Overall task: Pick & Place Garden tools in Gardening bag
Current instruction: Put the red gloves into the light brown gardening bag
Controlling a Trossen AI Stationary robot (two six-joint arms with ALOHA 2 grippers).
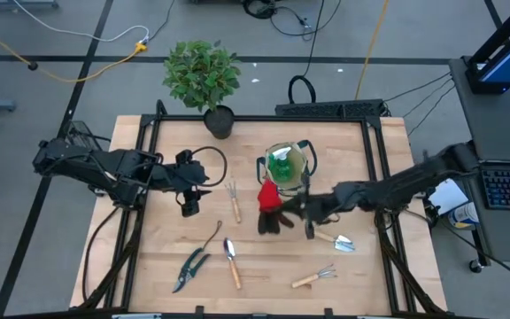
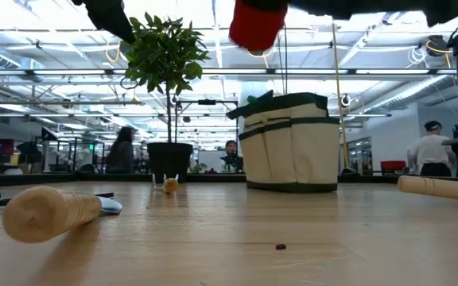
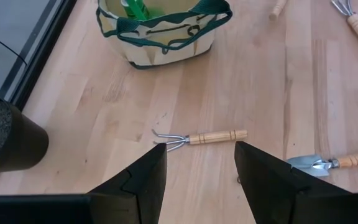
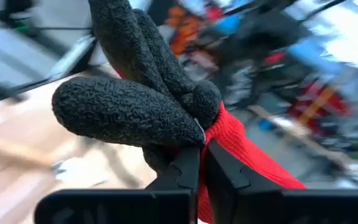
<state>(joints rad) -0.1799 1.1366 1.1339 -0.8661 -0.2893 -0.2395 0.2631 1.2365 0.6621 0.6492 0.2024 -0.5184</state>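
Observation:
My right gripper [image 1: 292, 211] is shut on the red-black gloves [image 1: 270, 206], held in the air just near of the beige gardening bag [image 1: 287, 166], which stands upright with a green item inside. In the low view the gloves' red part [image 2: 257, 24] hangs above the bag [image 2: 293, 143]. My left gripper [image 1: 193, 190] is open and empty above the table's left half, over a small wooden-handled fork [image 3: 201, 137]. A weeder [image 1: 209, 237], shears [image 1: 189, 270], a trowel [image 1: 231, 261], a rake [image 1: 315, 276] and a shovel [image 1: 339, 241] lie flat on the table. My right gripper pinches the gloves between its two fingers where the black textured part meets the red cloth [image 4: 207, 134]. The fingers come about level from the table's right. The gloves are lifted clear of the table, black fingers [image 4: 135, 93] on one side of the hold and red cuff [image 4: 253, 162] on the other.
A leafy plant in a black pot [image 1: 204, 80] stands at the table's far edge, left of the bag. A black metal frame [image 1: 379, 168] borders the wooden top. People show in the room beyond the table in the low view.

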